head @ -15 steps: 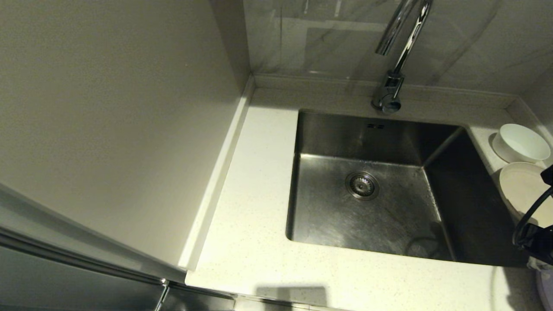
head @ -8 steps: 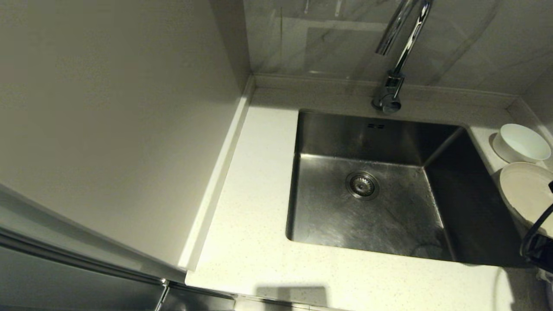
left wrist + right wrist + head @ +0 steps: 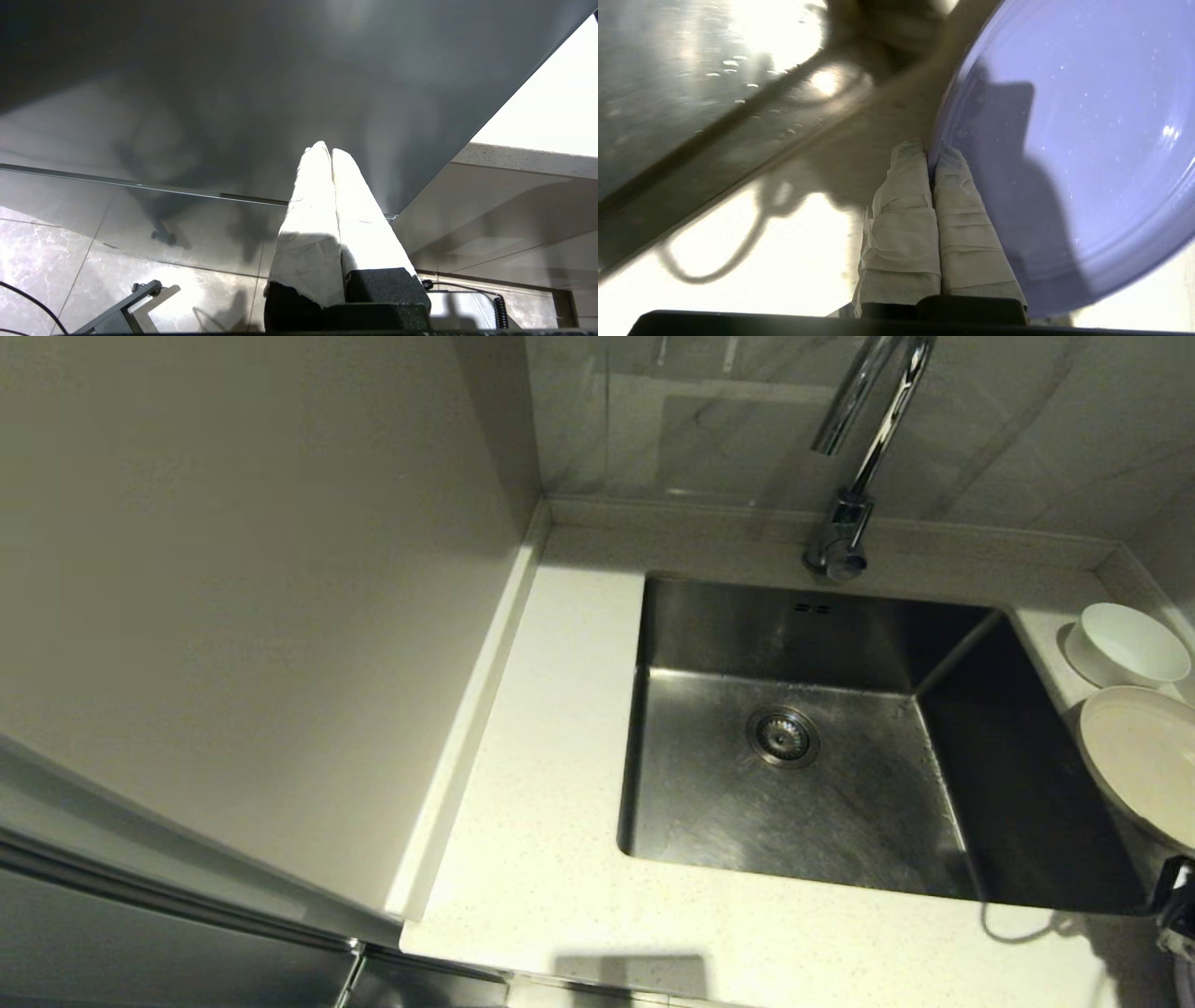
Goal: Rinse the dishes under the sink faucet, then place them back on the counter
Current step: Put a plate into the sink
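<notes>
My right gripper (image 3: 930,151) is shut on the rim of the lilac-purple plate (image 3: 1064,140), just over the counter (image 3: 794,242) beside the sink's front right corner. In the head view only a bit of the right arm (image 3: 1178,903) shows at the right edge. The small white bowl (image 3: 1127,646) and the cream plate (image 3: 1144,761) sit on the counter (image 3: 551,803) to the right of the sink (image 3: 840,821). The faucet (image 3: 864,439) stands behind the basin with its spout over it. My left gripper (image 3: 327,151) is shut and empty, parked low beside the cabinet.
The drain (image 3: 782,736) lies in the middle of the wet basin floor. A wall panel (image 3: 261,597) borders the counter's left strip. The raised rim (image 3: 980,537) runs along the back wall behind the faucet.
The right arm and its cable have slid right and down, nearly out of the head view. The cream plate now shows uncovered, and the cable's shadow falls on the counter at the sink's front right corner.
</notes>
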You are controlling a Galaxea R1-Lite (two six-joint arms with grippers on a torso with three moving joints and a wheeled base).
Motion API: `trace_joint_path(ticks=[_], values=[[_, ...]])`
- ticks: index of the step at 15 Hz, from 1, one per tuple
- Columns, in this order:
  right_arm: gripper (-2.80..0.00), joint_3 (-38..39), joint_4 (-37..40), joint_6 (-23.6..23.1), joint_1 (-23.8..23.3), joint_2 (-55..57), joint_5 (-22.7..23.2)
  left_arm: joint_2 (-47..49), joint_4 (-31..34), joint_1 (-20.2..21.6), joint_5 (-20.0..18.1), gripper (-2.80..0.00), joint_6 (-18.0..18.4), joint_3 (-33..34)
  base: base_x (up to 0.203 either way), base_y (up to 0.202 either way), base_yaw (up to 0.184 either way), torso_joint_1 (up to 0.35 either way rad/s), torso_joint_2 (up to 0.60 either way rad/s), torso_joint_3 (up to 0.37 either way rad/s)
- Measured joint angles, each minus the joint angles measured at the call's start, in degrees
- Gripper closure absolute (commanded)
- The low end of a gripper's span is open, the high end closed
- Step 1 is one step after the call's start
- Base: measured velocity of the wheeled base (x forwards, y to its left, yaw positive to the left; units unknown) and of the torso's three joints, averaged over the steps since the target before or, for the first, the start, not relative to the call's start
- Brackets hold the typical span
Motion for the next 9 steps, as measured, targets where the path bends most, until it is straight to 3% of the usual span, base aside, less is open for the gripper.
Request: trace_joint_path(ticks=[7,9], values=[[0.00,6.99,-17.42,-12.03,0.40,-8.78,-0.08,0.00,0.02,-0.02,0.00,0.00,-0.05,0.00,0.000,0.000,0.000,0.000,0.00,0.000],[0.00,9.32,-22.88,-17.50,0.43,-11.01,0.99,0.00,0.02,0.00,0.00,0.00,-0.02,0.00,0.000,0.000,0.000,0.000,0.00,0.000]])
